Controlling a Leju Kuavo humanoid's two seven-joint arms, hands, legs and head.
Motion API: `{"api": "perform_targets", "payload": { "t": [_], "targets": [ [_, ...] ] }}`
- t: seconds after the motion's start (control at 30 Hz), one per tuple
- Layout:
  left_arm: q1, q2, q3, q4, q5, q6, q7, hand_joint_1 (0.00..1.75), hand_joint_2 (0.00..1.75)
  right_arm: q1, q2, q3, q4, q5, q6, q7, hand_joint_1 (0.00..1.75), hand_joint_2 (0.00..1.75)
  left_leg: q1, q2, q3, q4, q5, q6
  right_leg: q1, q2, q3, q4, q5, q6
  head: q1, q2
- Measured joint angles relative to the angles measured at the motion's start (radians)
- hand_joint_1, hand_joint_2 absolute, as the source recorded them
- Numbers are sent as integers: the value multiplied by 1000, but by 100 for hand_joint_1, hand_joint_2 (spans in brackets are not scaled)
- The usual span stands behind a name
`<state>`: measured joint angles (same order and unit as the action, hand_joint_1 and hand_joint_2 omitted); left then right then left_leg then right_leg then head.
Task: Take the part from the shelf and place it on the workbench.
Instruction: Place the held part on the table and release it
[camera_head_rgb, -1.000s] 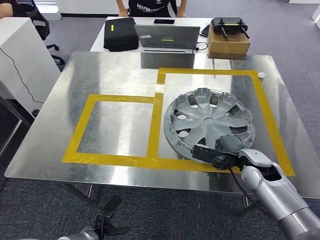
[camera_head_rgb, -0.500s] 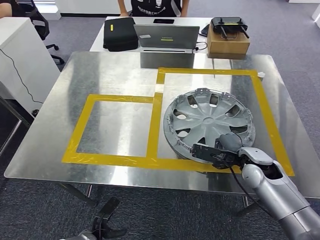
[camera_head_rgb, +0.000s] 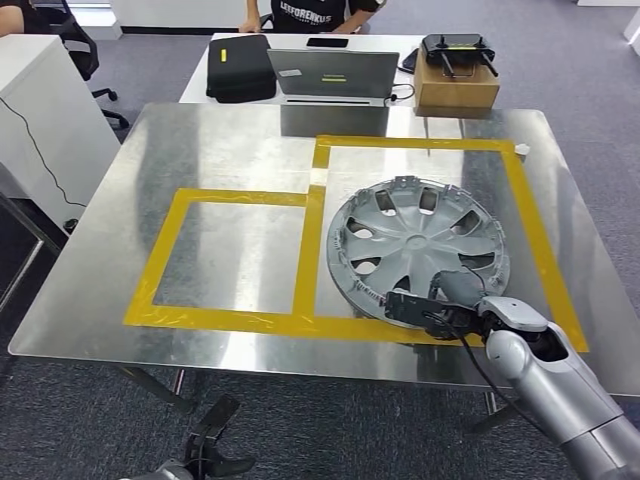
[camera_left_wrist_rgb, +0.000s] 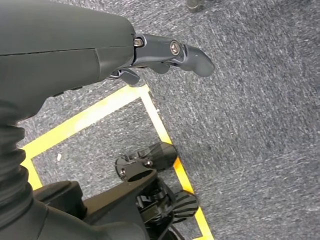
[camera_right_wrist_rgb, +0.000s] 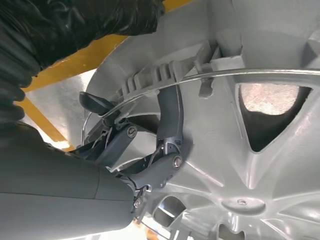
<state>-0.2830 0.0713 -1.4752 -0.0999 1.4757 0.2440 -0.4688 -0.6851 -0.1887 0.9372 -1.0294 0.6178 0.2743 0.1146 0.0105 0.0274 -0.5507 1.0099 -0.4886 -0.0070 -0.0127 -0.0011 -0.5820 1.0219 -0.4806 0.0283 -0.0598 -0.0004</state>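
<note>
The part is a silver-grey hubcap lying flat on the metal workbench, inside the right-hand yellow taped rectangle. My right hand is at its near rim. In the right wrist view a dark finger hooks over the ribbed rim of the hubcap, with the other fingers tucked beneath the edge, so the hand grips it. My left hand hangs below the table's front edge. In its wrist view the left hand has its fingers stretched out over grey carpet, holding nothing.
A second yellow taped rectangle lies bare on the workbench's left half. Behind the bench is a desk with a laptop, a black bag and a cardboard box. A person sits there. A white cabinet stands at left.
Almost nothing: my right hand stays on the hubcap's near rim and the hubcap has not moved. The person at the far desk has shifted slightly.
</note>
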Motion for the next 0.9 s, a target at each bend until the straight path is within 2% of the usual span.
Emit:
{"api": "perform_targets", "payload": {
  "t": [0.07, 0.2, 0.67, 0.9],
  "targets": [
    [0, 0, 0, 0, 1, 0, -1, 0, 175, 1, -1, 0, -2, 0, 0, 0, 0, 175, 0, 0, 0, 0, 0, 0, 0, 0, 0, 0, 0, 0, 0, 0],
    [0, 0, 0, 0, 2, 0, -2, 0, 0, 2, -3, 0, -5, 0, 0, 1, 0, 175, 0, 0, 0, 0, 0, 0, 0, 0, 0, 0, 0, 0, 0, 0],
    [5, 4, 0, 0, 24, -1, 2, 0, 0, -2, -42, 21, -64, 16, 36, 48, 0, 175, 0, 0, -1, 0, 0, 0, 0, 0, 0, 0, 0, 0, 0, 0],
    [16, 8, 0, 0, 42, 0, -4, 0, 0, -19, -95, 48, -163, 17, 86, 78, 0, 175, 0, 0, -1, 0, 0, 0, 0, 0, -1, 0, 0, 0, 0, 0]
  ]
}}
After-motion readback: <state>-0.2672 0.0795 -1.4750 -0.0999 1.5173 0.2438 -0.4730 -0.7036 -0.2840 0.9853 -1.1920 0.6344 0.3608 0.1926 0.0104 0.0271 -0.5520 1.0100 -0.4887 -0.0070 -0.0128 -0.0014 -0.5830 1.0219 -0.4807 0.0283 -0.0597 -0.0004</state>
